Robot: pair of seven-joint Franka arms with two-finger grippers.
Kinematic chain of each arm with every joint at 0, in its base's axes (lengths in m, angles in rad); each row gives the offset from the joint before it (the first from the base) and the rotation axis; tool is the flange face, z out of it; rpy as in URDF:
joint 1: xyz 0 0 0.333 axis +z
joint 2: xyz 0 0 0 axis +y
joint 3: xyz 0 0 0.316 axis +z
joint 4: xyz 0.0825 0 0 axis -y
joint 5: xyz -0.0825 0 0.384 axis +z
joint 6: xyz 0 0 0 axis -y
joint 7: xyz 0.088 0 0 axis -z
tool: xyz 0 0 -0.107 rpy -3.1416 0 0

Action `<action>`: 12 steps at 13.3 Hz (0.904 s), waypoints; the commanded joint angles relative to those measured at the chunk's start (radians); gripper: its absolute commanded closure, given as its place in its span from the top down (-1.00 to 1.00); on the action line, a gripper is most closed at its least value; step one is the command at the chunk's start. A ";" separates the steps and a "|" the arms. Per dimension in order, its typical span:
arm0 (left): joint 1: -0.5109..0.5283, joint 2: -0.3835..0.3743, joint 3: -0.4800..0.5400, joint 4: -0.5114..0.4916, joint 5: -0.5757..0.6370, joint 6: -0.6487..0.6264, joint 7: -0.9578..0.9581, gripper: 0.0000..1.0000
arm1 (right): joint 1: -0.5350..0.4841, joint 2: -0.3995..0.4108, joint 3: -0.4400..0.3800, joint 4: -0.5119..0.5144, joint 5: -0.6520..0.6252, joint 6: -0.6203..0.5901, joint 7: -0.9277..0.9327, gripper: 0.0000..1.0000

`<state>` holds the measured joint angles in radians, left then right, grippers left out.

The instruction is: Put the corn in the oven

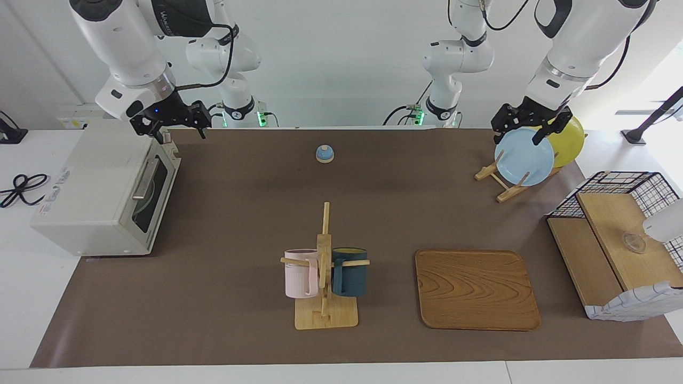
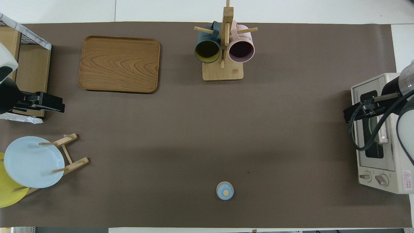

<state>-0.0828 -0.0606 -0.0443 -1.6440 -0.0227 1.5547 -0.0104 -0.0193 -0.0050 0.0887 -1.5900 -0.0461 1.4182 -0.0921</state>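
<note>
R gripper hangs by the oven's door side, about midway along it, fingers spread, nothing between them, not touching the oven as far as the facing view shows. L gripper hangs by the shelf next to the plate rack at the left arm's end, fingers spread too, holding nothing, off to the side of the blue plate; yellow plate stands right next to it, nearer the robots. Oven: boxy off-white, at the right arm's end of the brown mat, door w/ glass window and metal bar handle looks closed; two knobs visible in overhead view. Corn: can't spot it anywhere on the table; inside of oven too dark to tell. Mid-table is wide open mat, only a small blue bell near the robots; mug tree w/ pink + dark teal mugs and wooden tray sit toward the edge farthest from the robots; wire basket shelf at the left arm's end.
</note>
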 commanded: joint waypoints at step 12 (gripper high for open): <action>0.018 -0.002 -0.014 0.001 0.020 -0.007 0.009 1.00 | 0.027 0.022 -0.078 0.061 0.028 0.002 0.026 1.00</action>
<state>-0.0828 -0.0606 -0.0443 -1.6440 -0.0227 1.5547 -0.0104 0.0089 0.0060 0.0150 -1.5506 -0.0460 1.4238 -0.0805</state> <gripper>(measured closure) 0.000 0.000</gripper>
